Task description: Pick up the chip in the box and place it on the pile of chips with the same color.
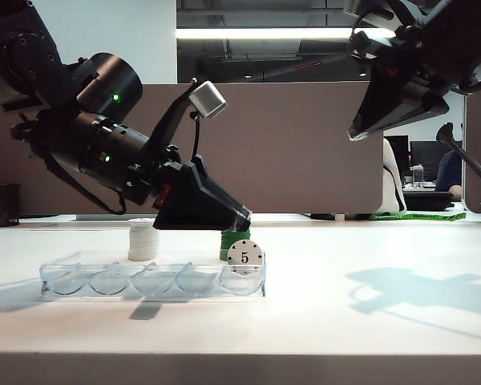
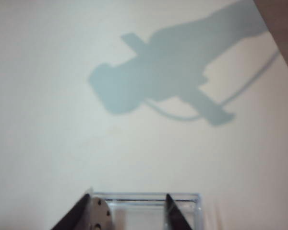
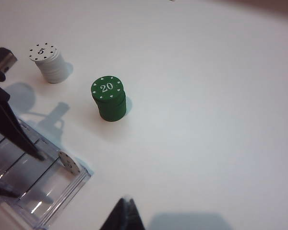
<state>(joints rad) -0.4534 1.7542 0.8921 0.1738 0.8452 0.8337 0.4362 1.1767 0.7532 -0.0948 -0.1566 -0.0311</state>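
On the left of the white table (image 1: 369,321), the left gripper (image 1: 242,222) reaches down and to the right from its dark arm, its jaws partly open and holding nothing. Its tips hang just above the right-hand end of the box (image 1: 104,279), a long clear tray whose long side runs left to right along the near part of the table. In that last slot stands the chip (image 1: 244,254), white with a black 5, upright on its edge with its face toward the viewer. The chip sits directly below and slightly right of the gripper tips, so the coming move looks like a short drop straight down, jaws straddling the chip's thin edge. Behind the box, toward its left-hand part, stands the pile of white chips (image 1: 143,240), which is where the chip should go; the green stack (image 1: 235,243) stands to its right, just behind the chip. The right gripper (image 1: 361,132) hangs high on the right, far from the chip; it is closed and empty. The left arm is clearly nearer. Beyond the table stand a brown partition and office desks.
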